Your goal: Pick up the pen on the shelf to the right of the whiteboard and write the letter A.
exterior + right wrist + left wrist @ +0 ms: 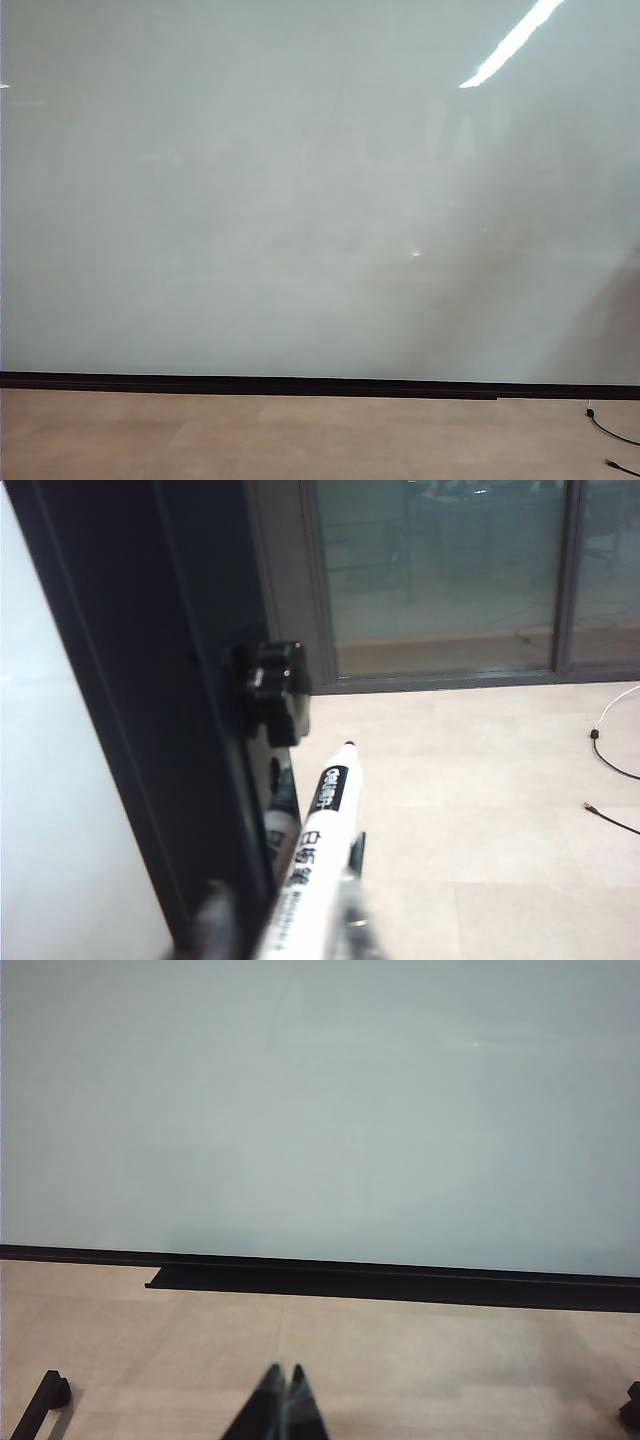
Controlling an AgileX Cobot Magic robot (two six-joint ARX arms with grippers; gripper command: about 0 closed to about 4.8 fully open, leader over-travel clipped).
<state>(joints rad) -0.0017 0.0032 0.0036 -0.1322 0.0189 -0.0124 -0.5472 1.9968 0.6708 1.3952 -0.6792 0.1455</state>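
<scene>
The whiteboard (300,200) fills the exterior view, with its black lower strip (250,384) above the tan floor. No letter A is in view and neither arm shows there. In the right wrist view the white pen (322,820), black tip pointing away, lies beside the board's black side frame (150,680), under a black bracket (277,688); the shelf itself I cannot make out. My right gripper (285,925) straddles the pen's near end with blurred fingers (355,920); a dark gap shows at one side. My left gripper (285,1372) hangs shut over the floor, holding nothing.
Cables lie on the floor at the right (612,432), (605,750). Glass doors (440,570) stand beyond the board's edge. A black tray (400,1285) runs under the board, and a black stand foot (42,1400) sits near my left gripper.
</scene>
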